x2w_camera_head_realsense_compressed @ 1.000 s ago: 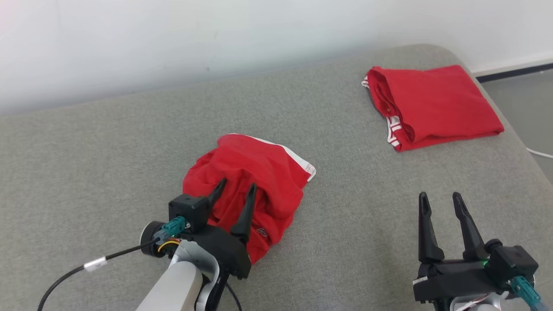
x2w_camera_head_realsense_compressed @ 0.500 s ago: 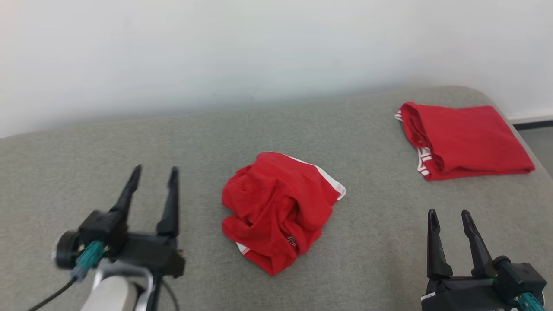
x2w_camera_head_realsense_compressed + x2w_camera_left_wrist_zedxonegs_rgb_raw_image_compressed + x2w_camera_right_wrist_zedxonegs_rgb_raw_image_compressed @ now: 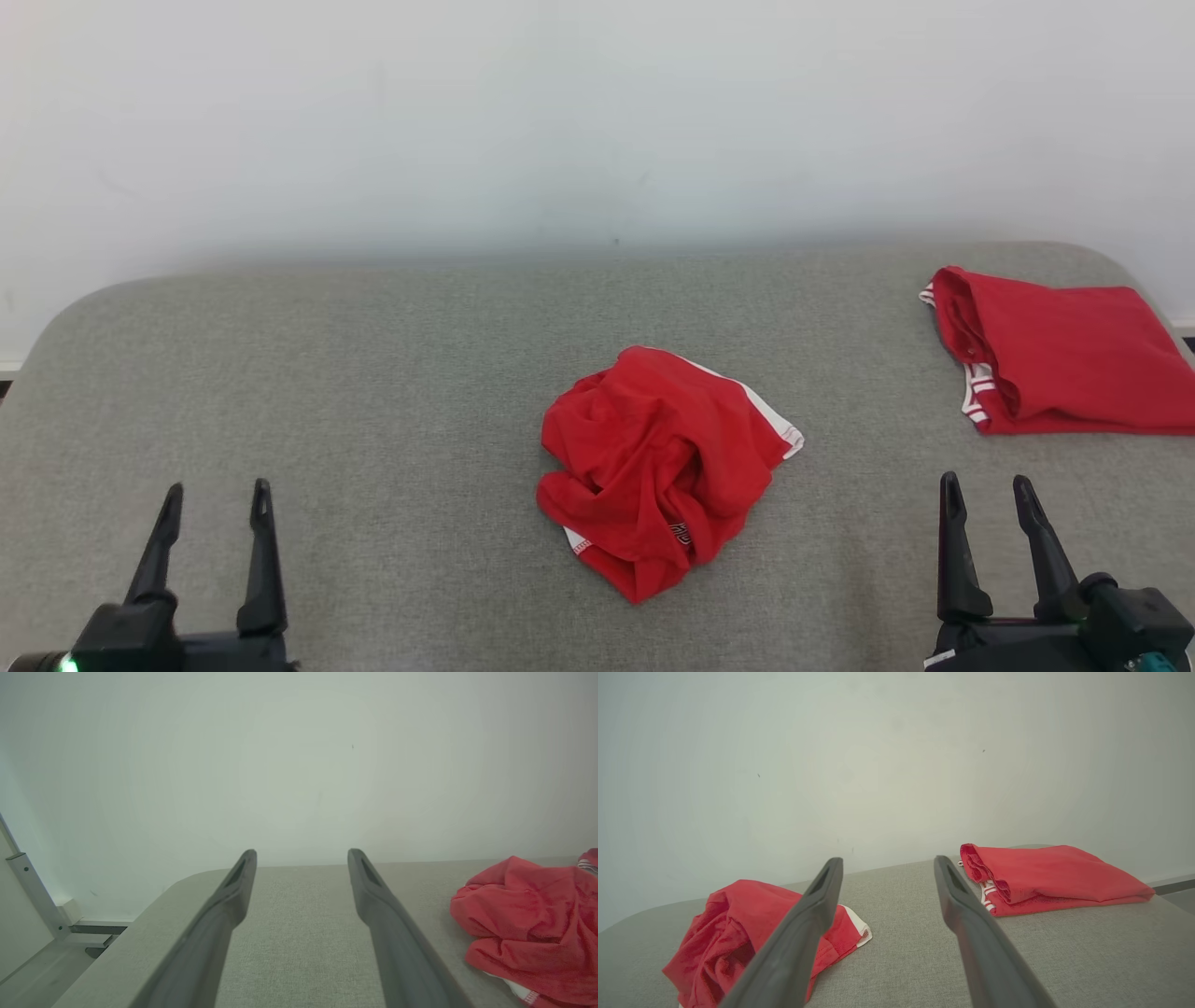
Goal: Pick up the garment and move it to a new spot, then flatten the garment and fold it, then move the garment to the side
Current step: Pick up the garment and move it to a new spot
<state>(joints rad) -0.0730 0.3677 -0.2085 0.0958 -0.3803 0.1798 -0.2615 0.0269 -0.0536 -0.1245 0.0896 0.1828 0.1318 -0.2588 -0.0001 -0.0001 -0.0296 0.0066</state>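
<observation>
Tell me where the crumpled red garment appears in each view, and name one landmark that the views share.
Head view: the crumpled red garment lies at the centre, slightly to the right.
Left wrist view: it is at the right edge, in the lower half.
Right wrist view: it is at the lower left.
Shared landmark: the grey surface under it, which meets the white wall.

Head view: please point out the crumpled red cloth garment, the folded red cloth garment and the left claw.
crumpled red cloth garment (image 3: 653, 467), head view, its middle
folded red cloth garment (image 3: 1074, 359), head view, flat top
left claw (image 3: 217, 488), head view, between fingertips
</observation>
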